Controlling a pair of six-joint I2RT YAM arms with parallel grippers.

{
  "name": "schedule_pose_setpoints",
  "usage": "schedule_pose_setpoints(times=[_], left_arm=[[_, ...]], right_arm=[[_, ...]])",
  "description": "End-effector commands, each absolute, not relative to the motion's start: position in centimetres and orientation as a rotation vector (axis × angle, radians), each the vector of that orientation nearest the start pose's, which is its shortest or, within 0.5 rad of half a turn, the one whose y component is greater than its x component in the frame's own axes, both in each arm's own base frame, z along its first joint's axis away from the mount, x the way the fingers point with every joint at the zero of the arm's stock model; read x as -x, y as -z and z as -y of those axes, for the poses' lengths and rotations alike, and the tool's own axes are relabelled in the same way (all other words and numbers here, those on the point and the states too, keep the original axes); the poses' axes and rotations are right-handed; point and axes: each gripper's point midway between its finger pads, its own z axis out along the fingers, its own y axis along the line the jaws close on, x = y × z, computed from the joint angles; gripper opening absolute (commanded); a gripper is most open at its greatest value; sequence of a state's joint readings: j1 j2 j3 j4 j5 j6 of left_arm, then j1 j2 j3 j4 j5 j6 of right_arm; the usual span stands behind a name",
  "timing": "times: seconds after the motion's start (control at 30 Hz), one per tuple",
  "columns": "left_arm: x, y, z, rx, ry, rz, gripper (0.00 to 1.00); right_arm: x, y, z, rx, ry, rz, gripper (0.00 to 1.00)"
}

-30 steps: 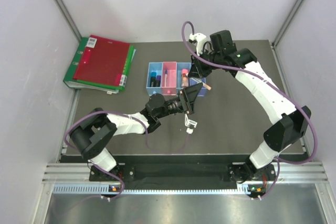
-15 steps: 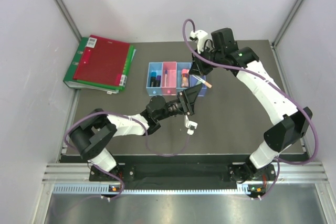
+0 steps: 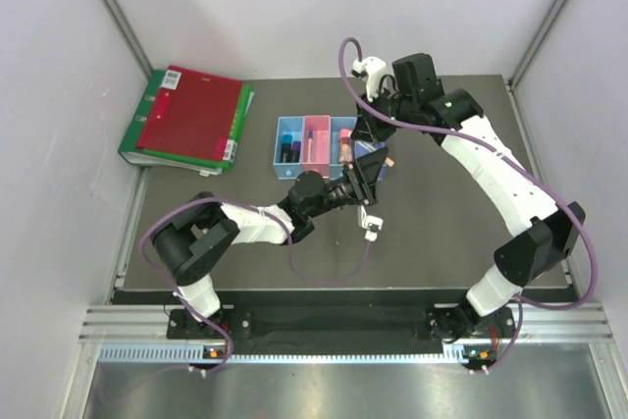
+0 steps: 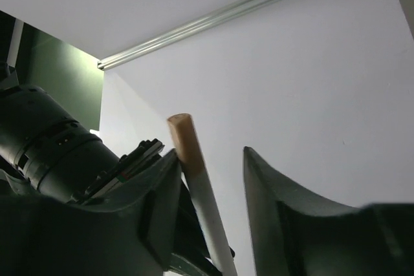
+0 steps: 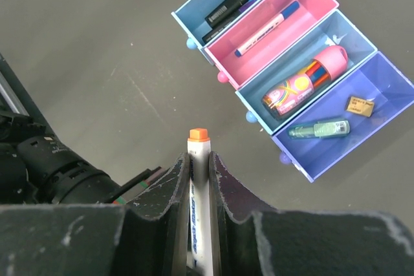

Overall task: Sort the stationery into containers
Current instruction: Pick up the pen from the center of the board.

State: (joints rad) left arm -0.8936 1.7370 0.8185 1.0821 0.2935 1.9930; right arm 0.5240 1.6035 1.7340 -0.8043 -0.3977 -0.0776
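My right gripper is shut on a white pen with an orange cap, held above the table just in front of the containers. My left gripper is open around the same pen; the pen leans on one finger, with a gap to the other. The row of bins holds dark highlighters in the light blue bin, a blue-capped pen in the pink bin, a pink-capped bottle in the second blue bin, and a green marker and tan block in the purple bin.
Red and green binders lie stacked at the table's back left. The left arm stretches high above the table in front of the bins, with its purple cable looping toward the near edge. White walls close in the sides and back.
The left arm has reached further right and forward, bringing its jaws around the pen's capped end and narrowing them slightly. The right gripper has kept the pen almost still.
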Motion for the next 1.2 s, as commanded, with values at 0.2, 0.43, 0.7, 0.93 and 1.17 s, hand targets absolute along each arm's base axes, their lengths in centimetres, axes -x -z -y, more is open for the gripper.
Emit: schedule_pose_setpoints(times=[0.2,0.43,0.7,0.93,1.17], left_arm=[[-30.8,-30.9,40.8,-1.353,-0.799,0.113,0.00],[-30.7,-30.5,39.9,-1.377,-0.803,0.072,0.00],[-31.4,-28.9,34.6,-1.420,-0.781,-0.235,0.00],[-35.4,-31.5,29.4,-1.289,-0.618,-0.927,0.00],[-40.4,-32.7,28.0,-1.037,-0.260,-1.504,0.00]], right_arm=[[-32.3,-31.6,-27.2,0.891,-0.693,-1.982,0.00],[-32.0,-32.5,-27.1,0.925,-0.675,-1.937,1.00],[-33.8,-34.9,-23.7,0.769,-0.481,-1.901,1.00],[-36.5,-37.0,-16.6,0.513,-0.148,-1.876,1.00],[-36.4,-36.1,-14.4,0.502,-0.044,-1.906,1.00]])
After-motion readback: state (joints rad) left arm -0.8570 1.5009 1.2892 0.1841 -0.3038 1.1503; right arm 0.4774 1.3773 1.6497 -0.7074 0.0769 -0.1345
